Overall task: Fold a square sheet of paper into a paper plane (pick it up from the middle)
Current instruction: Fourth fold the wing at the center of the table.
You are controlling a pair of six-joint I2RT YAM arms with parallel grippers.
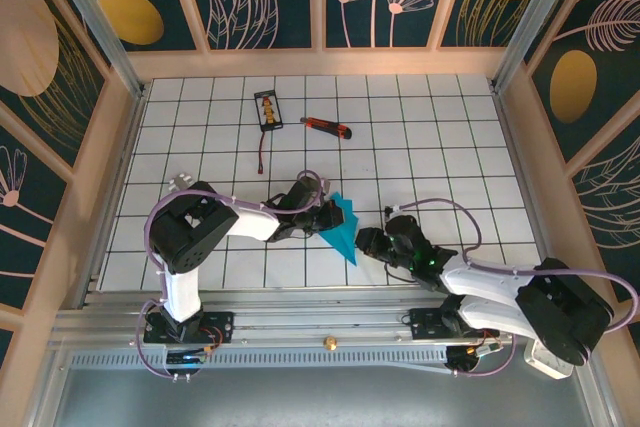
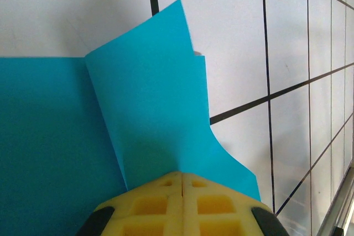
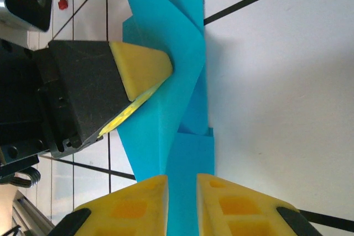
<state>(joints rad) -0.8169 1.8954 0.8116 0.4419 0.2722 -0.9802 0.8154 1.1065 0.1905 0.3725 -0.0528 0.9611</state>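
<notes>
1. While my left claw point(image 2: 181, 178) is pressed together on the paper point(image 1: 343, 227), its yellow pads meet with no gap in the left wrist view. The blue sheet rises out from between them.
2. The paper is cyan-blue and creased into an angular, pointed shape. From above, it lies on the white gridded table point(image 1: 450, 147), near the front edge and about the middle, between my two claws.
3. In the left wrist view, one flap stands up and curls away from the pinch. A flat layer spreads to the left.
4. My right claw point(image 3: 182, 183) is spread a little. Its two yellow fingers stand apart, and a narrow strip of folded paper shows in the gap between them. I cannot tell whether either finger touches it.
5. In the right wrist view, my left claw comes in from the left, with its yellow tip against the folded layers just beyond my right fingers.
6. From above, both arms reach inward, with their claws close on either side of the paper.
7. Farther back on the table, well apart from the paper, lie a red-and-black knife point(image 1: 327, 127) and a small black card point(image 1: 267, 110) bearing a yellow figure.
</notes>
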